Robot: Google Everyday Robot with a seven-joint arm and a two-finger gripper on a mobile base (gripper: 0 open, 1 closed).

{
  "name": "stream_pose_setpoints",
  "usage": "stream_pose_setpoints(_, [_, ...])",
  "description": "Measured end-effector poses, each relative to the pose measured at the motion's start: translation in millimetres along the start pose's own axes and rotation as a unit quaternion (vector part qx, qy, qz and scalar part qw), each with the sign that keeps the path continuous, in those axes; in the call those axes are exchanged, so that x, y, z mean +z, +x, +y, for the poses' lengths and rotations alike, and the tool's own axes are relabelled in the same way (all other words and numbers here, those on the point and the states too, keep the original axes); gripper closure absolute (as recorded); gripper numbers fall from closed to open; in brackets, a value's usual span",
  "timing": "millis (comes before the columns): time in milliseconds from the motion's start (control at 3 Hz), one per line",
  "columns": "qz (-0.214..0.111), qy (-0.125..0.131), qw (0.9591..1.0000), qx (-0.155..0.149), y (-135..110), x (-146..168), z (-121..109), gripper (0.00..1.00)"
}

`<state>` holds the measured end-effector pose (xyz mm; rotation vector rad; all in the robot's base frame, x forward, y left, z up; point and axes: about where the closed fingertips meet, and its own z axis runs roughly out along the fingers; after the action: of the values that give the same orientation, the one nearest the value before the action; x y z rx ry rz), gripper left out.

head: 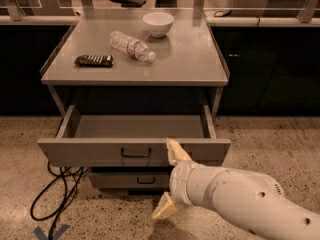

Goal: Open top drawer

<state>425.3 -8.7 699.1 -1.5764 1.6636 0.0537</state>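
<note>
The top drawer [90, 151] of the grey metal cabinet stands pulled far out, showing its broad shallow grey tray [135, 126], which holds nothing. Its small black loop handle [135, 154] sits at the centre of the front. My gripper [171, 179] is in front of the drawer, right of the handle and apart from it. Its two tan fingers are spread wide: one fingertip [174, 149] overlaps the drawer front, the other points down toward the floor. The gripper holds nothing.
The mid-sized drawer front [125, 180] below is shut. On the cabinet top [200, 64] lie a clear plastic bottle [131, 46], a white bowl [158, 23] and a dark snack packet [93, 60]. Black cables [55, 194] loop on the speckled floor at left.
</note>
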Motion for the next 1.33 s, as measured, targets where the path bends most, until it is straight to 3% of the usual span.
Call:
stream_pose_setpoints(333, [0.011, 0.014, 0.9998, 0.007, 14.7, -5.0, -17.6, 0.0])
stream_pose_setpoints(1000, [0.05, 0.051, 0.9973, 0.019, 47.7, -28.9, -92.4, 0.0])
stream_pose_setpoints(1333, [0.069, 0.021, 0.9968, 0.034, 64.3, -20.3, -122.8, 0.0])
